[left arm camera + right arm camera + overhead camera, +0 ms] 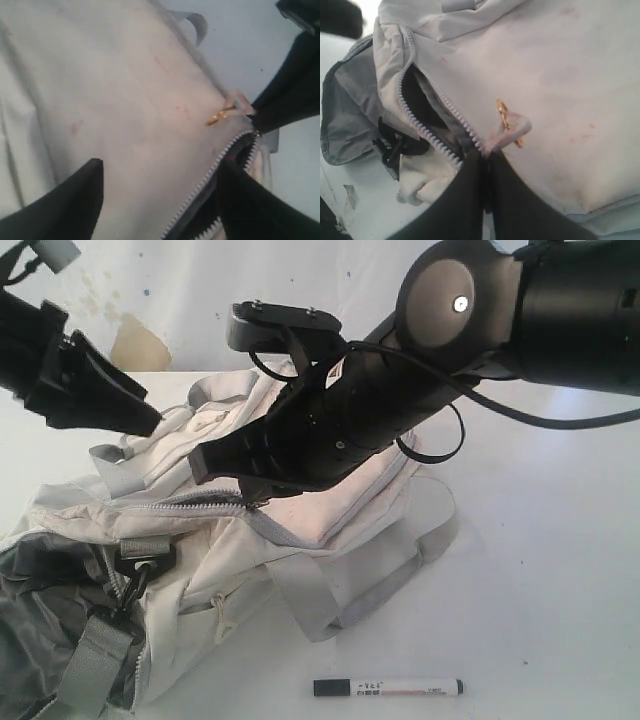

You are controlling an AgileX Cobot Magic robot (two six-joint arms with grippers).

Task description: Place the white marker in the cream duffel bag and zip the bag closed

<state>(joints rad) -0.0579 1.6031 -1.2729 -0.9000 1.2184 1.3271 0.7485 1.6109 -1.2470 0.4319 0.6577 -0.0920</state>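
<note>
Nothing here can be read outright. The only print stands on the barrel of the white marker [388, 687], which lies on the desk [560, 570] near the edge closest to the exterior camera. It is a short row of small dark characters just beside the black cap and a fainter mark toward the other end, both too small to make out.

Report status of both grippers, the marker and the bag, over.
Left gripper open above cream duffel bag. Right gripper shut on zipper slider, zipper partly open. White marker on table outside bag, uncovered.
</note>
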